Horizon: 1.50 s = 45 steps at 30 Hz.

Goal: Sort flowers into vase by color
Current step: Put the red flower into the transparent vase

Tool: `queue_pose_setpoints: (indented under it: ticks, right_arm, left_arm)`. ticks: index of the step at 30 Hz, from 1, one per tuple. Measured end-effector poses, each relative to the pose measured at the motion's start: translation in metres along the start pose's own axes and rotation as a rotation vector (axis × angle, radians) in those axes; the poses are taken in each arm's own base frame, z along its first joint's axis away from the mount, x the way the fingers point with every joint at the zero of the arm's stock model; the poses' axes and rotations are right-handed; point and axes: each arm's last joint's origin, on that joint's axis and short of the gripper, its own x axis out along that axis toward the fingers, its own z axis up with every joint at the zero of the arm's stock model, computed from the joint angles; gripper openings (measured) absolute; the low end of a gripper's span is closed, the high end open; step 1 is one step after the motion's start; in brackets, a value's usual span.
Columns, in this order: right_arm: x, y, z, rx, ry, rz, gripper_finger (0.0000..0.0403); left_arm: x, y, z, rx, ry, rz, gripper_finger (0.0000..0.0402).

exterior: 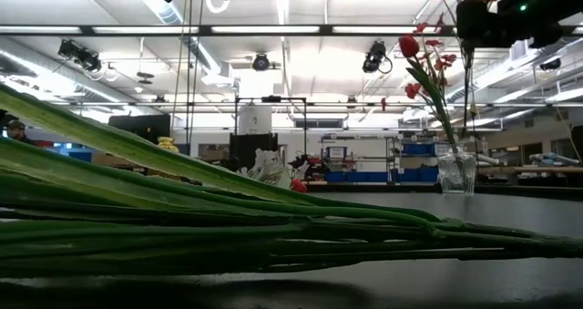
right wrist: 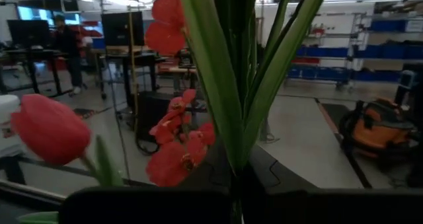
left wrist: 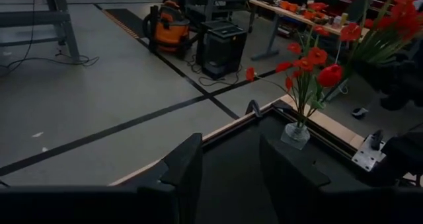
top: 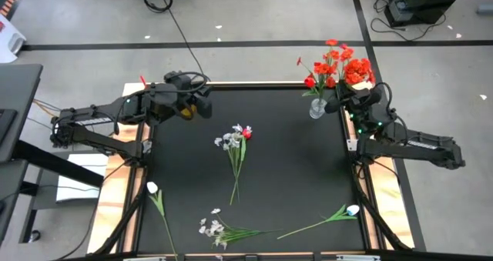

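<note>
At far right corner of desk: right claw raised beside vase, apparently gripping red stems — step in hand: adding red bunch to vase. Next: align stems over mouth, lower, release. Left claw idle at far left, fingers parted, empty. White flowers mid-desk, more at near edge, white tulips unsorted.

One glass vase of red flowers, five loose flower stems on one table
</note>
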Motion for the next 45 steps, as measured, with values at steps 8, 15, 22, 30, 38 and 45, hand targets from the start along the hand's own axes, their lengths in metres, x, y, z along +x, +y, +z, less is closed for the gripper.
queue_pose_setpoints:
  ticks: [8,15,22,30,38,45]
  right_arm:
    - [0.008,0.009,-0.024,-0.005,0.065,0.028,0.0012]
    - [0.014,0.010,-0.037,-0.034,0.099,0.009,0.0012]
    - [0.017,0.008,-0.060,-0.026,0.150,-0.007,0.0013]
    - [0.019,0.004,-0.080,0.001,0.196,-0.011,0.0017]
    - [0.021,0.003,-0.078,0.048,0.186,-0.012,0.0051]
    - [0.021,0.003,-0.080,0.099,0.203,-0.010,0.0105]
  left_arm:
    - [0.003,0.004,0.001,-0.005,-0.004,0.020,0.0155]
    - [0.003,0.004,0.001,-0.003,-0.002,0.021,0.0155]
    - [0.003,0.005,-0.001,0.013,0.017,0.029,0.0155]
    - [0.003,0.005,-0.002,0.020,0.033,0.018,0.0155]
    - [0.003,0.005,-0.002,0.021,0.036,0.016,0.0155]
    - [0.002,0.004,-0.005,0.029,0.070,-0.025,0.0155]
